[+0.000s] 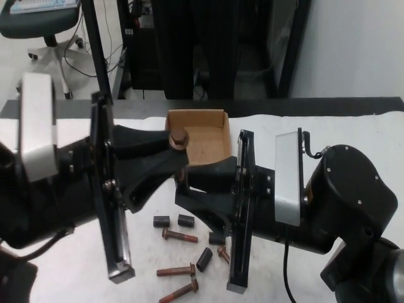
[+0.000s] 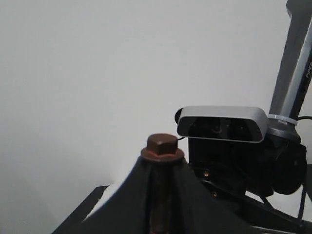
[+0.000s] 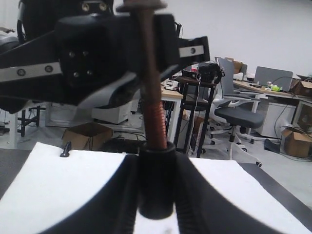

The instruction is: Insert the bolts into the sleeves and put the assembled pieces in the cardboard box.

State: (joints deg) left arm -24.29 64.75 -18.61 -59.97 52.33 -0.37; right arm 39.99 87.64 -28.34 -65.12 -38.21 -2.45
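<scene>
Count: 5 bolts, 5 sleeves, 1 box. The left gripper (image 1: 176, 147) pinches one bolt (image 3: 150, 83) just under its head, shank hanging down. The right gripper (image 3: 156, 168) below it is clamped on one sleeve (image 3: 156, 187), held upright. The bolt tip sits in the sleeve's mouth, depth can't tell. Both are held above the table (image 1: 353, 129), just in front of the cardboard box (image 1: 197, 114), which sits by the middle of the far edge. Toward the near edge, middle: four loose bolts (image 1: 180, 235) lying flat, four loose sleeves (image 1: 161, 221). One of those bolts is half covered by the right gripper; a dark piece beside it is the fourth loose sleeve
</scene>
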